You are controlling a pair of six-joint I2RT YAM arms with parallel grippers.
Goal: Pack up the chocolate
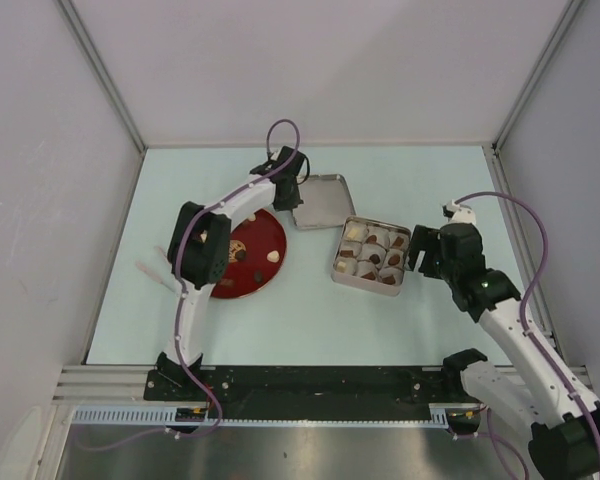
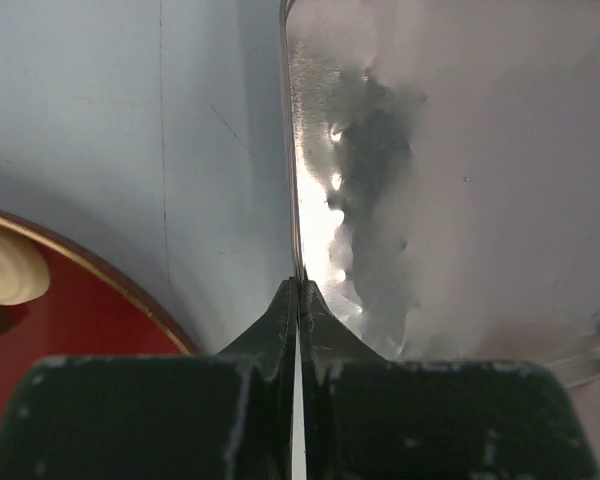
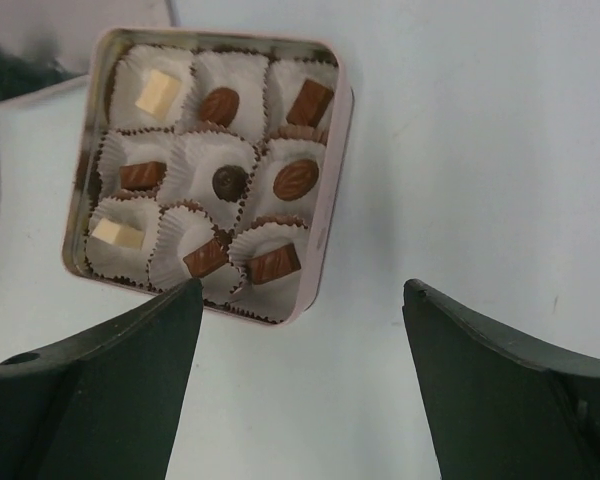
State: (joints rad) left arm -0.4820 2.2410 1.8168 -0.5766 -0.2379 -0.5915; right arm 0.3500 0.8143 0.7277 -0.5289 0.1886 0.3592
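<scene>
The square metal tin [image 1: 368, 288] sits right of centre; all nine of its paper cups hold a chocolate [image 3: 230, 182], dark brown or cream-white. The red plate [image 1: 265, 235] lies to its left with a cream piece [image 1: 273, 257] and a few dark pieces [image 1: 257, 272] on it. My left gripper [image 1: 292, 203] is shut on the rim of the flat metal lid [image 1: 322, 198], which lies behind the tin; in the left wrist view my fingertips [image 2: 285, 310] pinch the lid's [image 2: 460, 180] edge. My right gripper [image 1: 417, 250] is open and empty just right of the tin [image 3: 330, 190].
A small white object [image 1: 150, 270] lies on the table left of the plate, partly under my left arm. Grey enclosure walls and metal posts [image 1: 105, 75] bound the table on three sides. The plate's rim [image 2: 90, 265] and a cream piece [image 2: 5, 265] show in the left wrist view.
</scene>
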